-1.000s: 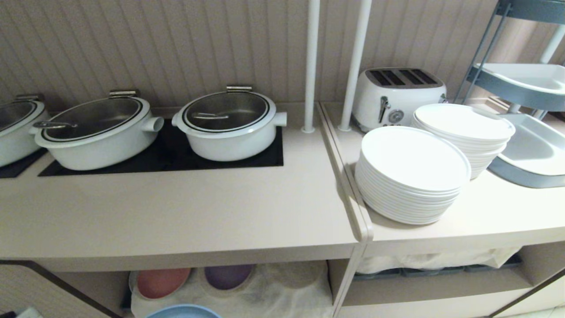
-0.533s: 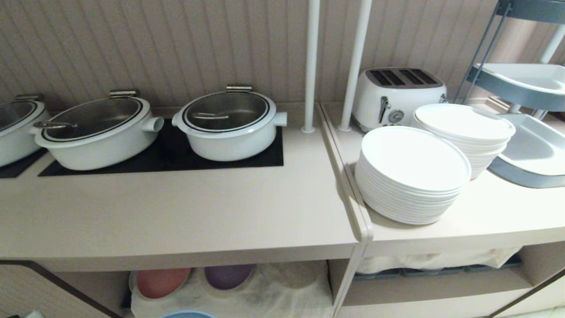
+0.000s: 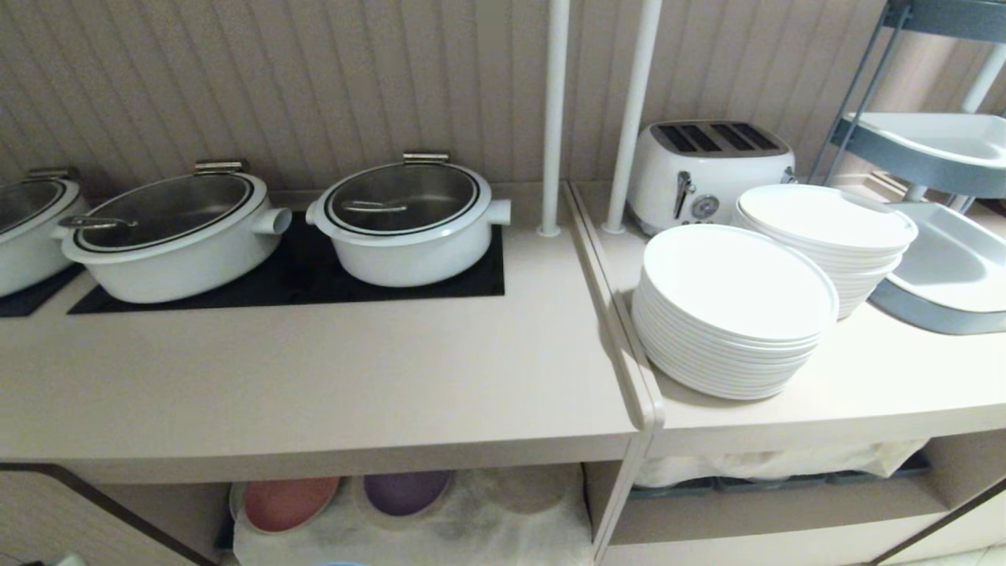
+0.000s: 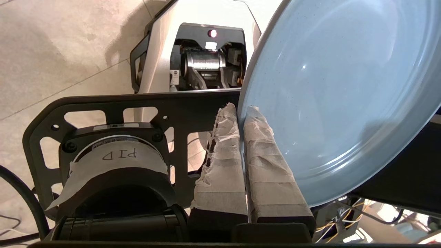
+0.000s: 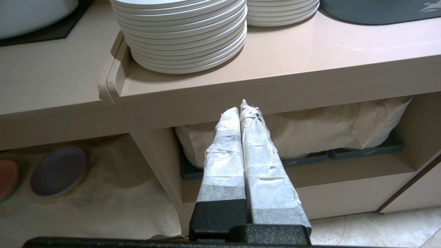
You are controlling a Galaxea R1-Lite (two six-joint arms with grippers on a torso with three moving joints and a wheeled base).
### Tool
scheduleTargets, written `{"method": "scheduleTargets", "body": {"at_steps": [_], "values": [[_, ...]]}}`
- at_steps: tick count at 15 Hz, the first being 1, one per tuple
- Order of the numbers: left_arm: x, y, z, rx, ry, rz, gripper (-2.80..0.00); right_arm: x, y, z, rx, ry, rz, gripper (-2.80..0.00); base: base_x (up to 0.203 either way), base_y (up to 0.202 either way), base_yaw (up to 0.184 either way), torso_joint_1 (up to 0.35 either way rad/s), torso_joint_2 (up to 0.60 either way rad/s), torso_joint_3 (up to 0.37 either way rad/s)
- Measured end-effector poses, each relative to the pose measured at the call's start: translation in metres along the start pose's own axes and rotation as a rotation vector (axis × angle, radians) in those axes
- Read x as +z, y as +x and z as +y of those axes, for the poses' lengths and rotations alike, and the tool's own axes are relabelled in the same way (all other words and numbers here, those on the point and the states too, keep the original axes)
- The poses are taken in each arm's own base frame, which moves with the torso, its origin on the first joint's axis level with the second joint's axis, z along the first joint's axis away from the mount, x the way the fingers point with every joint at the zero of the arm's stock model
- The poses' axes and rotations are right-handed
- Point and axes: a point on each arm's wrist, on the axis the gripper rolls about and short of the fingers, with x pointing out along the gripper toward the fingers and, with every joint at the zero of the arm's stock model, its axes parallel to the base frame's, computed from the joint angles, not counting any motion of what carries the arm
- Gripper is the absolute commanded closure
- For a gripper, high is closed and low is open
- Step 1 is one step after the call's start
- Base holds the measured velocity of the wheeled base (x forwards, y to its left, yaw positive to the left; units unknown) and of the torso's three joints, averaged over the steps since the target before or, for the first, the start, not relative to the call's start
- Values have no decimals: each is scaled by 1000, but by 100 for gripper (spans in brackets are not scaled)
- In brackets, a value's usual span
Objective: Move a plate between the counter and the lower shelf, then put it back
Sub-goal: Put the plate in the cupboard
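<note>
**Blue plate pinched at its rim, over the robot's base**

The left gripper [image 4: 241, 113] has its two tape-wrapped fingers [image 4: 224, 162] pressed together on the rim of the plate [image 4: 337, 93], one finger on each face. The light-blue plate stands tilted, its shallow inner face turned toward the camera and filling much of the frame. Behind it lie a black perforated bracket [image 4: 103, 113], a round black part with a taped label reading "PID" [image 4: 117, 155], the robot's white base [image 4: 206, 44] and the pale tiled floor [image 4: 58, 51].

"PID" on a taped cylinder [image 4: 115, 162]
</note>
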Motion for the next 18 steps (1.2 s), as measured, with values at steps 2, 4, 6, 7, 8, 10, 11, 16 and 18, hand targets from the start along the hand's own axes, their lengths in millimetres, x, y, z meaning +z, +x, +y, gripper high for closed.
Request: {"method": "scheduleTargets", "body": {"at_steps": [2,4,6,7,8,10,11,16,18], "values": [[0,0,0,-6,8,1,0,0,0,0,0,0,-1,0,0,0,0,0,0,0],[0,0,-1,-31,10,11,0,0,0,0,0,0,0,0,0,0,0,0,0,0],[0,0,-1,-34,10,13,0,0,0,0,0,0,0,0,0,0,0,0,0,0],[0,0,-1,-35,11,15,0,0,0,0,0,0,0,0,0,0,0,0,0,0],[1,1,-1,-34,12,19,0,0,0,0,0,0,0,0,0,0,0,0,0,0],[2,2,-1,-31,10,30,0,0,0,0,0,0,0,0,0,0,0,0,0,0],[2,3,-2,-29,9,36,0,0,0,0,0,0,0,0,0,0,0,0,0,0],[8,6,-3,-35,13,26,0,0,0,0,0,0,0,0,0,0,0,0,0,0],[10,8,-3,-36,14,24,0,0,0,0,0,0,-1,0,0,0,0,0,0,0]]}}
